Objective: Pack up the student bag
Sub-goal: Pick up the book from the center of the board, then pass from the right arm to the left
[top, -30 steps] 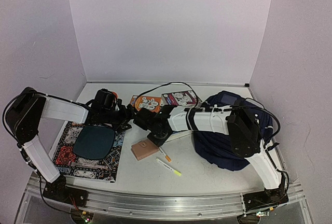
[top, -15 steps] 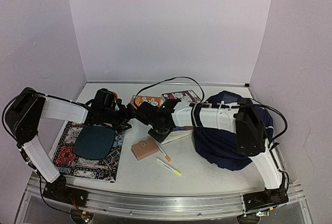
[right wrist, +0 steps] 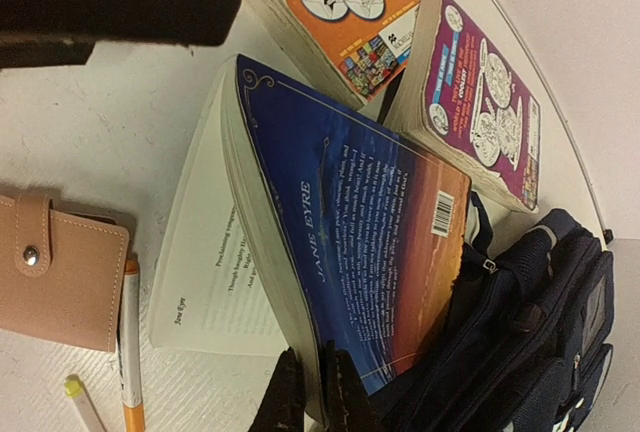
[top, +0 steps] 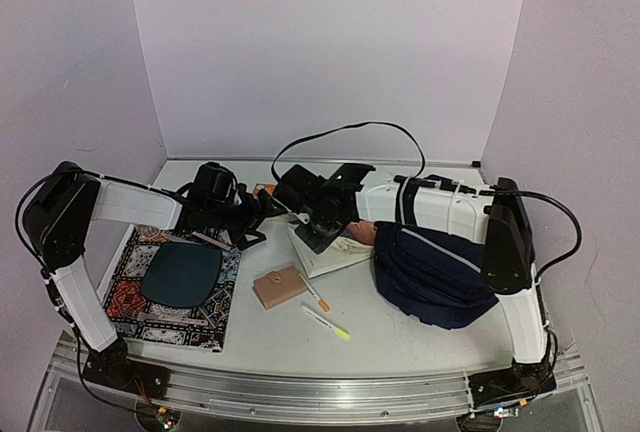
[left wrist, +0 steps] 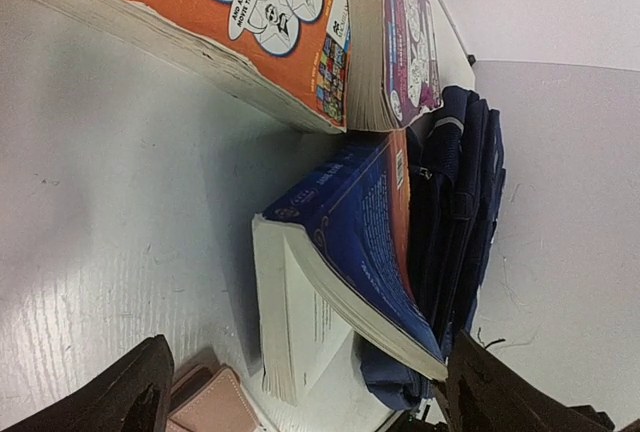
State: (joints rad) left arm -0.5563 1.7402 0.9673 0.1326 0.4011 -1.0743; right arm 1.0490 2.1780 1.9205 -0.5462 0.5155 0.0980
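Pale purple walls [top: 330,52] stand on three sides of a white table [top: 400,342]. One bag [top: 440,282], dark blue, lies on the right side of the table, under the right arm. I count three books. An orange book [left wrist: 250,12] and a purple book [right wrist: 480,122] lie side by side at the back. A blue book [right wrist: 370,242] is just in front of them, touching the bag. One pink wallet [top: 278,287] lies in the middle of the table. Two pens lie near it, an orange pen [top: 318,299] and a yellow pen [top: 326,322]. One mat [top: 130,297] with a busy pattern lies on the left, and one dark oval pad [top: 182,272] sits on it. The right gripper [right wrist: 312,382] is pinched tight on the edge of the blue book. That book's cover is tipped up off the table, with pages showing under it. The left gripper [top: 250,220] is spread wide and holds nothing, near the orange book. Only the top view shows both arms, the mat and the pad. The right wrist view shows the words "Jane Eyre" on the blue book and a snap on the wallet. The left wrist view shows the thick page edges of all three books, and the bag behind the blue book.
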